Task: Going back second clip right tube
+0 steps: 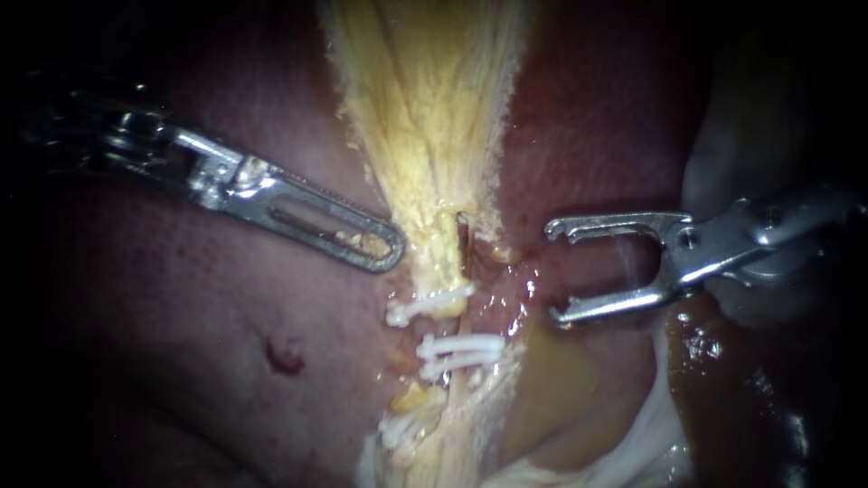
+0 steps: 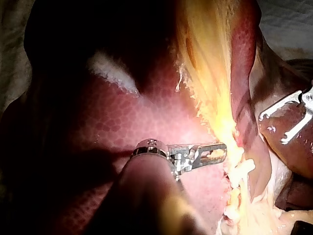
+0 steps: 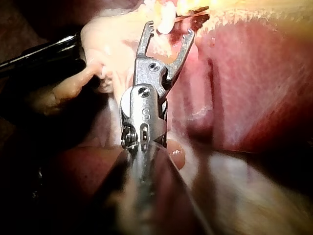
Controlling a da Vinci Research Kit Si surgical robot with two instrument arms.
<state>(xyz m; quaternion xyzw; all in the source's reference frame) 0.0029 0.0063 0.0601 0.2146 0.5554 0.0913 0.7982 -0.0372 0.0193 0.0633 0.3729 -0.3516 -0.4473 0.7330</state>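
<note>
Gaping wide and empty in the endoscope view, the right instrument (image 1: pixel 553 271) sits just right of the yellow stalk of tissue (image 1: pixel 434 136). White clips (image 1: pixel 452 345) cross the stalk's lower end, near the instrument but apart from it. The left instrument (image 1: pixel 389 248) lies closed just beside the stalk's other side, over the liver (image 1: pixel 181 361).

In the left wrist view the left instrument (image 2: pixel 222 148) is closed, a yellow scrap in its slot. The right instrument (image 2: pixel 273 129) stands open beyond the stalk (image 2: pixel 210 58).

In the right wrist view the right instrument's (image 3: pixel 169 28) 2 tips are spread, a white clip (image 3: pixel 166 18) ahead between them.
</note>
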